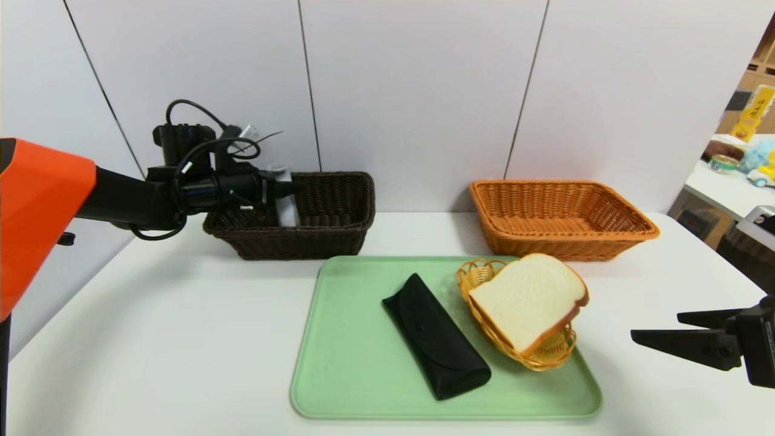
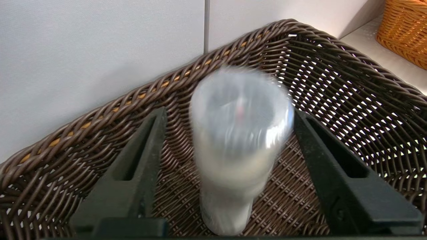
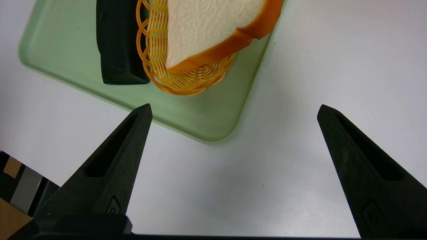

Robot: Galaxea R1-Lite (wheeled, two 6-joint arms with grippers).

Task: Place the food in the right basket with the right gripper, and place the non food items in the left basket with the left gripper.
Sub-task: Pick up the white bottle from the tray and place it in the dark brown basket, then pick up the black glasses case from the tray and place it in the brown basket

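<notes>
Over the left basket (image 2: 100,110), the left gripper (image 2: 227,116) stands parted (bottle (image 2: 237,143) unclamped, blurred) to drop it inside.

A white table (image 1: 181,339) carries everything. Directly on it, near the middle and toward six o'clock, lies a pale green tray (image 1: 351,363). At about eleven o'clock from the tray stands the left basket (image 1: 339,233), dark brown wicker, close to the wall. At about one o'clock stands the right basket (image 1: 563,242), orange-tan wicker, its near wall just beside the tray's far edge. The two baskets stand well apart.
</notes>
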